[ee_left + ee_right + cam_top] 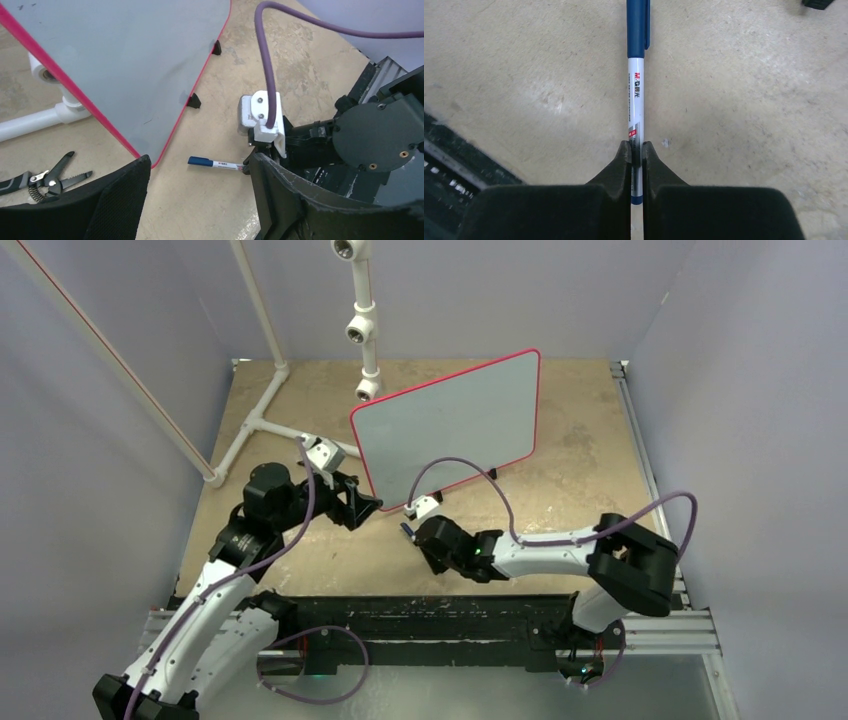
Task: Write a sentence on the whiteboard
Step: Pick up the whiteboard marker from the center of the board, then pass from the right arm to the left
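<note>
The whiteboard (455, 420), pale grey with a thin red frame, stands tilted at the middle of the table, with its black feet (193, 101) on its lower edge. No blue handwriting shows on its face (130, 55). My right gripper (636, 145) is shut on the tail end of a white marker (636, 75) with its blue cap on, held low over the table just in front of the board (418, 532). My left gripper (197, 161) is open and empty, its fingers spread beside the board's lower left corner (365, 502). The marker also shows in the left wrist view (220, 164).
A white PVC pipe frame (270, 390) stands on the table behind and left of the board. Pliers with black handles (45, 177) lie on the table left of my left gripper. A black rail (430, 620) runs along the near edge.
</note>
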`<state>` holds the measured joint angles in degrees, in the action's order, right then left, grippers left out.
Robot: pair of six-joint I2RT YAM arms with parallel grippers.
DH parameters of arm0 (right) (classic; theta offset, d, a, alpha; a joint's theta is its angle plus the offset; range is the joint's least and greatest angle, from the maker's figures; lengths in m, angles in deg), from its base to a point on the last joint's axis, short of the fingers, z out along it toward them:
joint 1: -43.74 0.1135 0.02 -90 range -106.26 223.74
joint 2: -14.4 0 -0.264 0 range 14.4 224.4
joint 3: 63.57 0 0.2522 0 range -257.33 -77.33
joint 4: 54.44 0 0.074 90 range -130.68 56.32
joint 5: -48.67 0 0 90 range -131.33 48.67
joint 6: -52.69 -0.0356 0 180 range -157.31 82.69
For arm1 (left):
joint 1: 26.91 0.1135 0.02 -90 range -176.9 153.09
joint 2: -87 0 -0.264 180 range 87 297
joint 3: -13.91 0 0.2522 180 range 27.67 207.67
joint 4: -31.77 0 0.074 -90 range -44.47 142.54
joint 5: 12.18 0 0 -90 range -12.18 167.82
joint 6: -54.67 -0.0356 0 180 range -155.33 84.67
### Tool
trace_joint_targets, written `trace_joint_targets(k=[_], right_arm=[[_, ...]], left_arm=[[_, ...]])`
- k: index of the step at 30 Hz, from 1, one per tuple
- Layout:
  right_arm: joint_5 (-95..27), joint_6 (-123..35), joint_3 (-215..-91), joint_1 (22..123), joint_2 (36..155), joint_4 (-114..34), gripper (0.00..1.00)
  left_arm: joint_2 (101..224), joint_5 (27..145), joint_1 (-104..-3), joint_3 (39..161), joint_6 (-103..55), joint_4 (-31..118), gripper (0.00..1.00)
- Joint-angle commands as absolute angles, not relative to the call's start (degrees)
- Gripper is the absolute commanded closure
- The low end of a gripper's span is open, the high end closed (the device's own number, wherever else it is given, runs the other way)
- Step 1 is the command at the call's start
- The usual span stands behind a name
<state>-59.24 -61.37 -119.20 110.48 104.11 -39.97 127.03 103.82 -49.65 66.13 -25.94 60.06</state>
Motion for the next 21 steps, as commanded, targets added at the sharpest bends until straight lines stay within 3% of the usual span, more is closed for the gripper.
trace_joint_targets(k=[1, 6, 11, 21], right_arm=[[-58.8, -61.7, -123.0, 110.8, 94.1, -32.6, 1.0], [-59.2, -59.4, -124.1, 110.8, 80.5, -29.5, 1.0], [-54.3, -56.5, -123.7, 110.8, 71.6, -34.7, 1.0], [-53.7, -52.7, -128.7, 110.8, 71.7, -32.3, 1.0]], left_arm=[[127.9, 106.6, -50.4, 66.4, -23.9, 56.5, 0.29], [127.5, 100.0, -50.4, 66.5, -5.4, 52.6, 0.3], [126.8, 102.0, -50.4, 57.4, 18.7, 30.6, 0.26], [131.0, 103.8, -50.4, 56.2, 27.1, 19.9, 0.19]])
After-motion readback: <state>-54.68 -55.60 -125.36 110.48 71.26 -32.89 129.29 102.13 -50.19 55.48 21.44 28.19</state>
